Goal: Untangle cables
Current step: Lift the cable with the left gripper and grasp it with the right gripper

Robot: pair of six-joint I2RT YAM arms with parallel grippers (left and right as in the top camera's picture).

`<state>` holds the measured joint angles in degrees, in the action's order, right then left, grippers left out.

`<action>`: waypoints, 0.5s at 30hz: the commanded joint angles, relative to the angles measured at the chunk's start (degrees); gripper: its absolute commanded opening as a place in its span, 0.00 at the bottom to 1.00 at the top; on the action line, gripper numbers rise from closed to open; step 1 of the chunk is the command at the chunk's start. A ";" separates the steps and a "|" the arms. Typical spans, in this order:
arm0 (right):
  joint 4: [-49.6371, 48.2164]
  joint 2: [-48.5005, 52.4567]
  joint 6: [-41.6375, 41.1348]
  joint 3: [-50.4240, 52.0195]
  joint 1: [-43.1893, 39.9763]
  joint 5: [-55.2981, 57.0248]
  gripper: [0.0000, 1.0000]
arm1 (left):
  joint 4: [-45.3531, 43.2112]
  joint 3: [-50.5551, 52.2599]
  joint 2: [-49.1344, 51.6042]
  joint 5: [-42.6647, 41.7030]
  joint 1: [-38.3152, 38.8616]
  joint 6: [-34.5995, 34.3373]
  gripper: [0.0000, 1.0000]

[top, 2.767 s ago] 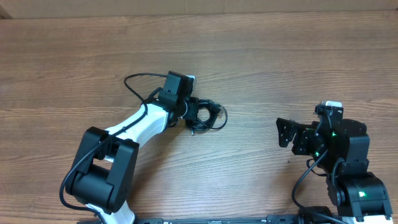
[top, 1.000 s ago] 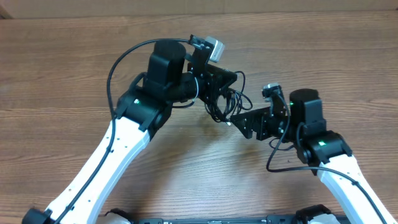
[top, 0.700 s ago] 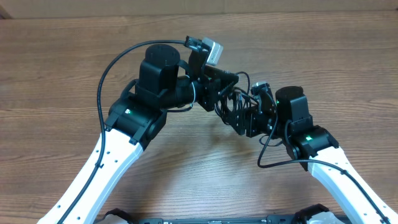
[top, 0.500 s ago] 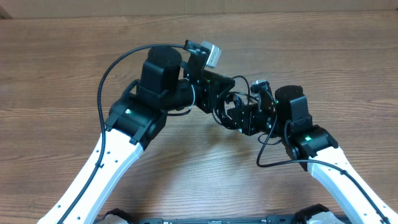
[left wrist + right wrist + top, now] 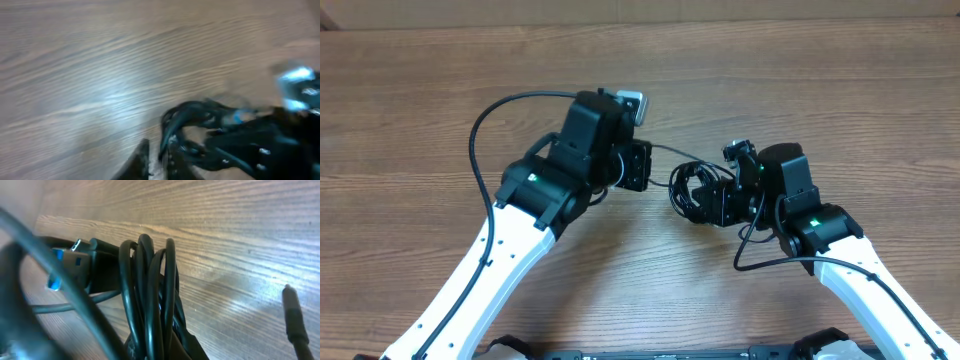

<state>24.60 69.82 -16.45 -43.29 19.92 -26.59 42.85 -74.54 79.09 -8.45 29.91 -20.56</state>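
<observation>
The cables (image 5: 680,186) are a tight black coil held just above the table's middle. My right gripper (image 5: 706,198) is shut on that coil. In the right wrist view the coil's strands (image 5: 150,280) run down between the fingers (image 5: 165,350), and a blue-tipped plug (image 5: 62,265) sticks out on the left. My left gripper (image 5: 638,166) sits a little left of the coil. A thin strand (image 5: 665,151) stretches from it to the bundle. The left wrist view is blurred, but its fingers (image 5: 142,160) stand slightly apart, with the coil (image 5: 192,117) just ahead of them.
A loose plug end (image 5: 296,322) hangs above the wood at the right of the right wrist view. The left arm's thick black wire (image 5: 485,125) arcs out to the left. Bare wooden tabletop (image 5: 840,90) surrounds both arms.
The right gripper closed on the coil and stayed there. The left gripper pulled back to the left, away from the bundle, and its jaws parted slightly.
</observation>
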 commanded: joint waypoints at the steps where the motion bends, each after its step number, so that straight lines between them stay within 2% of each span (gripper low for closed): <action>1: -0.11 -0.39 0.15 -1.90 -0.04 0.81 0.04 | 2.12 -0.57 1.90 5.03 -0.31 1.20 0.50; 3: 0.46 -0.44 0.17 -2.99 -0.04 -0.13 0.04 | 3.28 -0.57 2.86 3.34 -0.31 0.81 0.67; 5: 1.20 -0.50 0.15 -4.70 -0.04 -1.90 0.04 | 3.65 -0.55 4.09 0.72 -0.33 -0.57 0.77; 6: 1.64 -0.59 0.13 -5.77 -0.04 -2.86 0.04 | 3.61 -0.55 4.68 0.11 -0.33 -1.03 0.78; 7: 1.92 -0.61 0.13 -6.67 -0.04 -3.61 0.04 | 3.45 -0.55 5.35 -0.07 -0.31 -1.40 0.77; 11: 2.14 -0.72 0.00 -9.07 -0.04 -5.73 0.04 | 3.28 -0.55 7.98 -2.25 -0.31 -2.40 0.63; 15: 2.14 -0.72 -0.09 -9.73 -0.04 -6.16 0.04 | 0.74 -0.55 9.81 -2.80 -0.31 -2.27 0.60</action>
<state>27.05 69.82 -16.47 -51.13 19.92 -30.55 45.43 -74.54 87.46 -9.41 29.87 -22.33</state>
